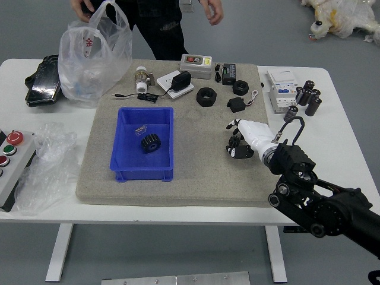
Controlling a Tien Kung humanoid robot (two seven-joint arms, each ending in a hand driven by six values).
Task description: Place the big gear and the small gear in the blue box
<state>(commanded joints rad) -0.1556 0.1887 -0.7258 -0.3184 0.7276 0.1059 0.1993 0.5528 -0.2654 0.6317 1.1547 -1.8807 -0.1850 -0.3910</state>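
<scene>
- The blue box [118,142] is set on the grey mat [202,187], which is spread over the white worktop [339,148].
- The big gear [151,142] is held inside the blue box, right of its middle; a small wire-like piece [141,129] is seen beyond it, in the same box.
- The small gear [234,141] is seen outside the box, on the mat well to its right.
- The small gear is flanked by the fingers of the robot's right hand [235,138], which are held apart, some beyond it and one on the near side; whether it is touched cannot be told.
- At the worktop's far left, a translucent plastic bag [95,59] is stood upright; its contents cannot be made out. A black packet [44,83] is placed just beside it.
- Crumpled clear plastic [44,172] is laid beside the button box [15,157].
- Beyond the small gear, black rings [206,97], a black block [236,104] and a grey case [196,66] are placed on the mat.
- A white box [284,98] is set right of the mat.
- At the far side, one of the person's hands [82,9] is held by the bag, the other [212,10] is held away from it.
</scene>
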